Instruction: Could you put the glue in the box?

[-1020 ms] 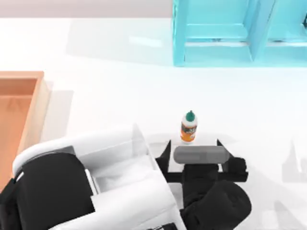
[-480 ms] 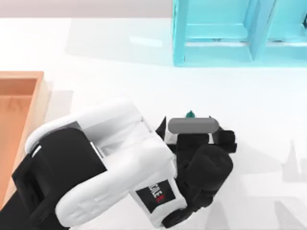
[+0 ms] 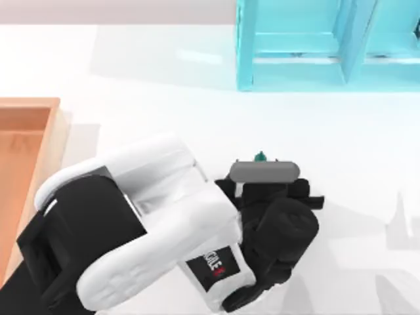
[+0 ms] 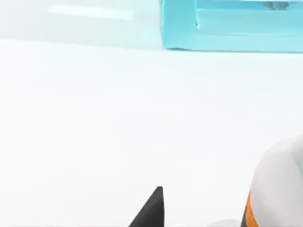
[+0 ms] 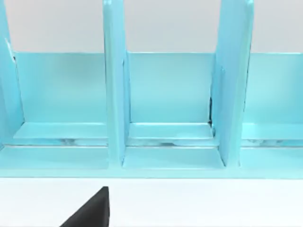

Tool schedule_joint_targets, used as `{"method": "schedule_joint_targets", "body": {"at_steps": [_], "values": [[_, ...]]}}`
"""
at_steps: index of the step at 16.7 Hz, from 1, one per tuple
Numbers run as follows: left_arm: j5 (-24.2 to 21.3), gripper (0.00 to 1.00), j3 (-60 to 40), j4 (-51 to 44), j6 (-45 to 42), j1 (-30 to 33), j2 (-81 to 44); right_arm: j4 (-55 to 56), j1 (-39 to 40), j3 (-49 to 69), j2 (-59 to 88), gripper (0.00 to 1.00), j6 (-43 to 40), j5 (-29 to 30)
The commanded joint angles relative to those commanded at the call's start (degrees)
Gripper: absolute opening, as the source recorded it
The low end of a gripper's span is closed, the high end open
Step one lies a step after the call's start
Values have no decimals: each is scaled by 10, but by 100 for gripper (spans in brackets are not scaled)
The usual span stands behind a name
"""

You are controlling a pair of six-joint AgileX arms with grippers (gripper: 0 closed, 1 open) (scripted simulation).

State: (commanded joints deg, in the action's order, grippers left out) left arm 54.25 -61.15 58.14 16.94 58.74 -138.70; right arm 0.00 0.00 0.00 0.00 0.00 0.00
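you have the left gripper point(image 3: 262, 187) out over the middle of the white table point(image 3: 164, 98), the white and black arm reaching in from the near left corner of the top view. under the grey bar of the wrist you can make out just the green cap tip of the glue point(image 3: 260, 156) — the rest of the bottle is hidden beneath the gripper. in the left wrist view the glue point(image 4: 277, 189) sits very close at the edge of the picture, a pale rounded body with a sliver of orange label, and one dark fingertip point(image 4: 151, 210) stands apart from it with bare table between. the jaws look drawn in around the bottle in the top view, but you cannot tell whether they actually press on it.

the box point(image 3: 29, 157) lies at the table's left edge, tan wall and orange-brown floor, well apart from the glue. the cyan shelf unit point(image 3: 328, 46) stands at the far side, toward the right.

the right wrist view faces that shelf unit point(image 5: 165, 104) square on, its compartments side by side, with one dark fingertip point(image 5: 92, 210) of the right gripper over the white table.
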Motion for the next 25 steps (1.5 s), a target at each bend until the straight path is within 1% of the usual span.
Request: {"method": "schedule_joint_targets", "body": {"at_steps": [6, 7, 17, 20, 25], "values": [[0, 2, 0, 0, 0, 0, 0, 0, 0, 0, 0, 100, 0, 0], [0, 0, 0, 0, 0, 0, 0, 0, 0, 0, 0, 100, 0, 0], [0, 0, 1, -10, -1, 1, 10, 0, 0, 0, 0, 100, 0, 0], [1, 0, 2, -59, -1, -1, 62, 0, 0, 0, 0, 100, 0, 0], [1, 0, 3, -168, -2, 0, 174, 0, 0, 0, 0, 100, 0, 0]]}}
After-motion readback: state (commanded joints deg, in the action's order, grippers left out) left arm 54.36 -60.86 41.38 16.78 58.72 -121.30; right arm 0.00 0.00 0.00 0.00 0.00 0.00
